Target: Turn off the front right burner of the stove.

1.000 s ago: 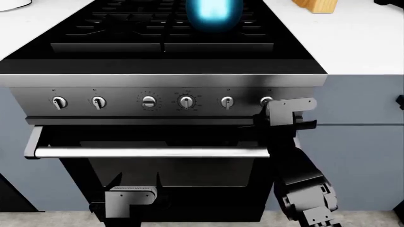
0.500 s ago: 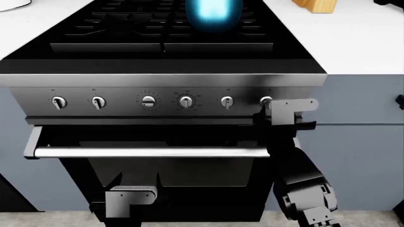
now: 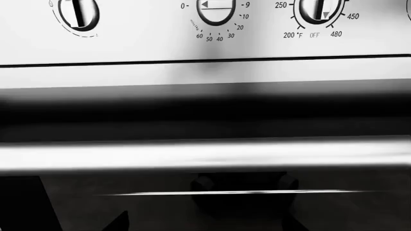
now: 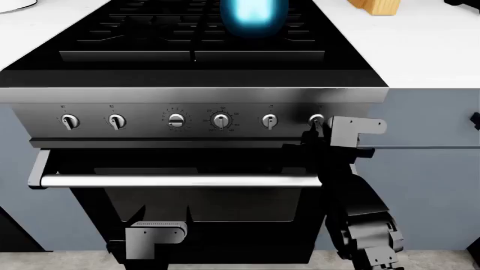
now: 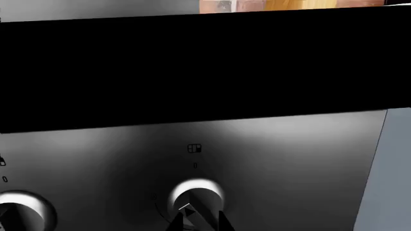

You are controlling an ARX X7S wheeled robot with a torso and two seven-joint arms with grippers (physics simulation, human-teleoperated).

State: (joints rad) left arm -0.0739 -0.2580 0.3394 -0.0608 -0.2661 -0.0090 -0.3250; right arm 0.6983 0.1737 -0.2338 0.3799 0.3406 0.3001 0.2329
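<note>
The stove (image 4: 195, 95) fills the head view, with a blue flame (image 4: 255, 14) glowing over its black cooktop. Six silver knobs line the steel panel. My right gripper (image 4: 316, 126) is at the rightmost knob (image 4: 316, 118). In the right wrist view, the two fingertips (image 5: 176, 222) stand close together on either side of that knob's (image 5: 196, 190) ridge, with the gripper (image 5: 199, 222) shut on it. My left gripper (image 4: 152, 241) hangs low in front of the black oven door. It is open, and its dark tips (image 3: 120, 222) are set wide apart and hold nothing.
The long steel bar handle (image 4: 180, 181) crosses the oven door between the two arms. White counter (image 4: 420, 50) flanks the cooktop, with a wooden block (image 4: 375, 5) at the back right. Grey-blue cabinets (image 4: 428, 185) stand to the right.
My right gripper has shifted slightly right and in toward the panel, ending at the rightmost knob. The left arm has not moved.
</note>
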